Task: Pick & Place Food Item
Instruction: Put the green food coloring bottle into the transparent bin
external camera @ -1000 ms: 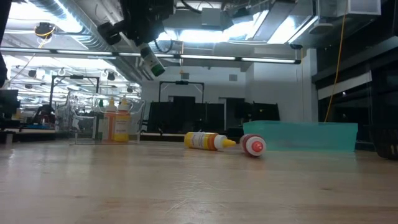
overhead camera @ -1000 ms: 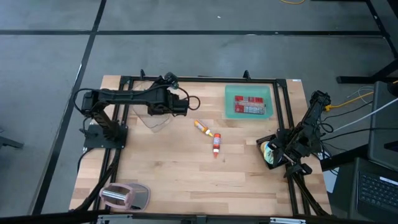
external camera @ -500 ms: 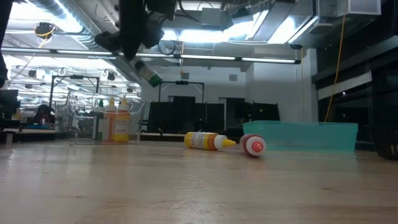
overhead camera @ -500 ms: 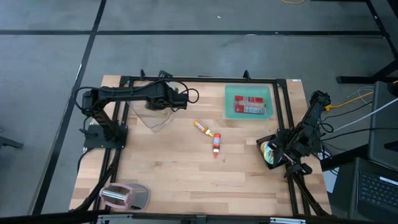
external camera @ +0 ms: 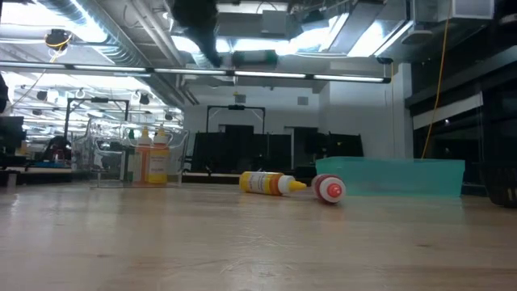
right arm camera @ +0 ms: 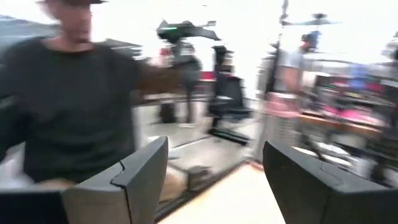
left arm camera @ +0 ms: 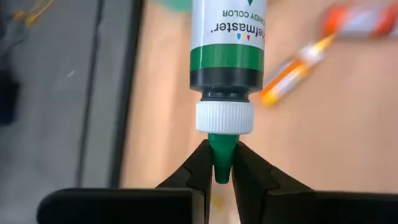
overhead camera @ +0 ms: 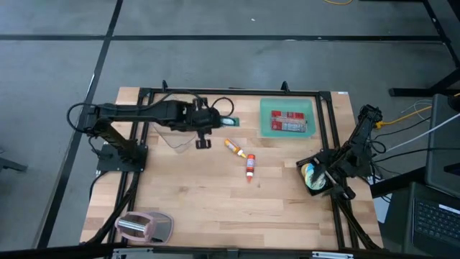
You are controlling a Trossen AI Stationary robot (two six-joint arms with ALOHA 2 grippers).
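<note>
**Left arm carrying green bottle by the nozzle tip — thin grip**

Left gripper (left arm camera: pixel 222 163) is pinched on the green bottle (left arm camera: pixel 225 59), fingers (left arm camera: pixel 194 168) clamped only on the tapered green nozzle below the white cap. Bottle body sticks out past the fingertips, unsupported. From above it hangs in the air over the back of the table (overhead camera: pixel 208 208), between the clear container (overhead camera: pixel 176 137) and the teal bin (overhead camera: pixel 287 116). In the low view it lies roughly level, high up under the arm.

Handling, my read: small plastic squeeze bottle, light, body a bit soft, nozzle stiff but smooth and tapered. Tip grip could slip or swivel on a fast move. Better hold would be across the body or just behind the cap.

Still on the table: yellow bottle (overhead camera: pixel 234 148) and red-capped bottle (overhead camera: pixel 250 167), lying down, near each other mid-table. Red packet (overhead camera: pixel 288 121) already in the bin.

Right gripper (right arm camera: pixel 214 180) moving at the right edge, jaws spread wide, holding nothing. A person shows beyond it.
</note>
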